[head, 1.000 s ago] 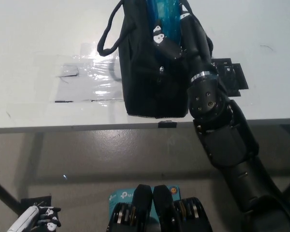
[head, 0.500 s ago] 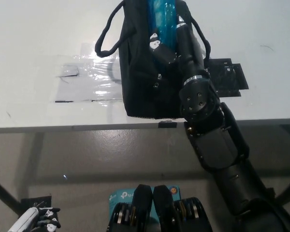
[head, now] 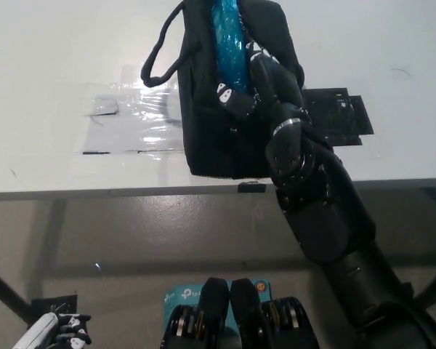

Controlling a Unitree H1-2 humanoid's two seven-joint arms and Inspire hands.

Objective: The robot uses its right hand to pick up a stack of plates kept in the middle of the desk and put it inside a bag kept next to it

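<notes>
Black bag (head: 225, 123) upright on white table (head: 51, 73), near front edge; handle loop at left. Blue stack of plates (head: 227, 43) stands on edge inside bag's open top. Black right hand (head: 251, 87) at bag mouth, fingers (head: 229, 98) closed around lower end of plates. White left hand (head: 58, 331) rests low at near left, below table; grip state not discernible. Clear tape patch (head: 131, 116) left of bag.

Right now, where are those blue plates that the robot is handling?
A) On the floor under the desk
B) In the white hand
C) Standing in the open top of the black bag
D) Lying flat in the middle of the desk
C: the blue plates stand on edge in the open mouth of the black bag on the desk, with the black right hand at them.
</notes>
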